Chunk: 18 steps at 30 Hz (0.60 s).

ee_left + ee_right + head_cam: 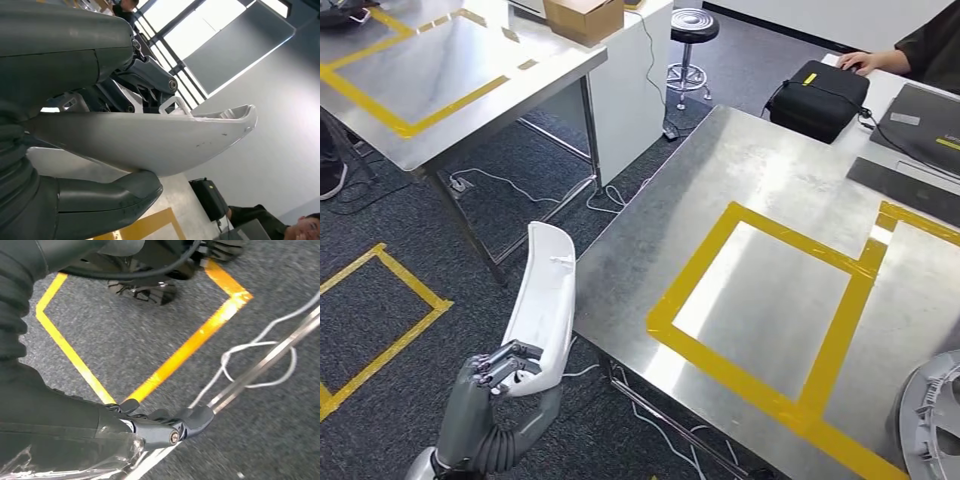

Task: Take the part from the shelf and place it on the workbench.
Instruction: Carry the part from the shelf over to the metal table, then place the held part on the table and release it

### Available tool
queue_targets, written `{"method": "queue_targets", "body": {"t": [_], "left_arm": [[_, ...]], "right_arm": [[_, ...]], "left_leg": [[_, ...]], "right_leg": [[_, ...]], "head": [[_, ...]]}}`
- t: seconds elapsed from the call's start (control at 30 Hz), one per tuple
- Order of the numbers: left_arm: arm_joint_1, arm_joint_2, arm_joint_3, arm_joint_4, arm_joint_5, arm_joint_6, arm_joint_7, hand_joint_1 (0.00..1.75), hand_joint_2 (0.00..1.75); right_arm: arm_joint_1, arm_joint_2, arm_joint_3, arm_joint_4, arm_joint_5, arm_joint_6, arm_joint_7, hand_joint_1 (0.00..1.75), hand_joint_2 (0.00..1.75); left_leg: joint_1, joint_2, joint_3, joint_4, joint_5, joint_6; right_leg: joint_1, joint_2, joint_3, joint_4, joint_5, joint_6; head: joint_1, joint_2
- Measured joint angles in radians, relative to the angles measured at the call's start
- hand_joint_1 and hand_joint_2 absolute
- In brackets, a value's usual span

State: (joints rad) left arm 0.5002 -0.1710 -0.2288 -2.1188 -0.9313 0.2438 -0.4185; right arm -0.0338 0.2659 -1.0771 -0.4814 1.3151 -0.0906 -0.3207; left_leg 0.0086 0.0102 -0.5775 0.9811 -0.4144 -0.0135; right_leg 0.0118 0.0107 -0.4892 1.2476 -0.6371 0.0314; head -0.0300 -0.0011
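The part [543, 300] is a long, curved white plastic shell. My left hand [482, 390] grips its lower end and holds it upright above the floor, just left of the steel workbench [743, 170]. In the left wrist view the part [151, 140] lies between my fingers and the thumb [105, 197]. A yellow tape square [803, 238] marks the workbench top. My right hand [113, 425] hangs over the carpet with its fingers stretched forward; something shiny lies under it and I cannot tell what it is.
A grey round part [933, 420] sits at the workbench's near right corner. At the far end are a black bag [818, 95], dark flat devices [924, 120] and a person's hand [857, 62]. A second steel table [433, 60], a cardboard box [584, 18], a stool [693, 25] and floor cables [509, 185] lie beyond.
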Motion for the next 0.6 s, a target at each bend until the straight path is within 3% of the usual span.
{"method": "queue_targets", "body": {"t": [0.07,0.1,0.13,0.23,0.27,0.33,0.4,0.43,0.53,0.57,0.6], "left_arm": [[0.0,0.002,-0.004,0.002,0.007,-0.001,0.004,1.75,1.75],[0.0,0.003,-0.005,0.003,0.012,-0.003,0.006,1.75,1.75],[0.0,0.003,-0.006,0.004,0.016,-0.006,0.007,1.75,1.75],[0.001,0.003,-0.008,0.007,0.019,-0.016,0.008,1.75,1.75],[0.001,0.003,-0.008,0.008,0.019,-0.019,0.009,1.75,1.75],[0.0,0.006,-0.01,0.008,0.019,-0.027,0.011,1.75,1.75],[-0.004,0.009,-0.012,0.009,0.019,-0.03,0.012,1.75,1.75],[-0.005,0.011,-0.012,0.009,0.019,-0.03,0.013,1.75,1.75],[-0.006,0.016,-0.014,0.013,0.019,-0.027,0.014,1.75,1.75],[-0.006,0.018,-0.015,0.015,0.019,-0.026,0.017,1.75,1.75],[-0.006,0.02,-0.017,0.017,0.019,-0.025,0.021,1.75,1.75]], "right_arm": [[0.002,0.0,-0.006,0.0,0.007,0.002,0.0,0.0,1.75],[0.003,0.0,-0.01,0.0,0.011,0.004,-0.001,0.0,1.75],[0.003,0.0,-0.014,0.0,0.014,0.004,-0.001,0.0,1.75],[0.001,0.002,-0.026,0.0,0.022,0.004,-0.002,0.0,1.75],[-0.002,0.004,-0.028,-0.001,0.025,0.004,-0.003,0.0,1.75],[-0.012,0.006,-0.03,-0.003,0.032,0.004,-0.005,0.0,1.75],[-0.025,0.006,-0.03,-0.007,0.035,0.004,-0.006,0.0,1.75],[-0.031,0.005,-0.031,-0.01,0.037,0.003,-0.006,0.0,1.75],[-0.029,0.005,-0.034,-0.013,0.045,0.001,-0.007,0.0,1.75],[-0.023,0.005,-0.035,-0.012,0.054,-0.003,-0.007,0.0,1.75],[-0.017,0.006,-0.037,-0.012,0.065,-0.008,-0.006,0.0,1.75]], "left_leg": [[0.0,0.017,0.056,-0.005,-0.035,0.005],[0.001,0.024,0.082,-0.007,-0.053,0.006],[0.001,0.031,0.106,-0.008,-0.071,0.006],[-0.002,0.049,0.165,-0.01,-0.121,-0.001],[-0.002,0.055,0.181,-0.007,-0.132,-0.008],[0.001,0.065,0.193,0.019,-0.135,-0.025],[0.003,0.049,0.18,0.066,-0.148,-0.034],[0.003,0.034,0.159,0.102,-0.173,-0.036],[0.003,0.001,0.052,0.249,-0.26,-0.043],[0.002,0.0,0.023,0.273,-0.263,-0.044],[0.002,-0.001,0.005,0.268,-0.242,-0.044]], "right_leg": [[-0.001,-0.005,-0.06,0.009,-0.108,0.004],[-0.002,-0.006,-0.079,-0.017,-0.134,0.003],[-0.002,-0.012,-0.093,-0.058,-0.12,0.001],[-0.002,-0.067,-0.098,-0.172,0.081,-0.013],[-0.002,-0.077,-0.093,-0.187,0.13,-0.016],[-0.004,-0.057,-0.083,-0.194,0.162,-0.019],[-0.008,-0.027,-0.076,-0.2,0.182,-0.028],[-0.011,-0.014,-0.075,-0.202,0.186,-0.031],[-0.012,0.02,-0.085,-0.204,0.189,-0.036],[-0.011,0.027,-0.086,-0.204,0.188,-0.036],[-0.011,0.033,-0.085,-0.204,0.187,-0.035]], "head": [[0.0,0.0],[0.001,0.0],[0.001,0.0],[0.002,0.0],[0.0,0.0],[0.0,0.0],[-0.001,0.0],[-0.004,0.0],[-0.009,0.0],[-0.009,0.0],[-0.009,0.0]]}}
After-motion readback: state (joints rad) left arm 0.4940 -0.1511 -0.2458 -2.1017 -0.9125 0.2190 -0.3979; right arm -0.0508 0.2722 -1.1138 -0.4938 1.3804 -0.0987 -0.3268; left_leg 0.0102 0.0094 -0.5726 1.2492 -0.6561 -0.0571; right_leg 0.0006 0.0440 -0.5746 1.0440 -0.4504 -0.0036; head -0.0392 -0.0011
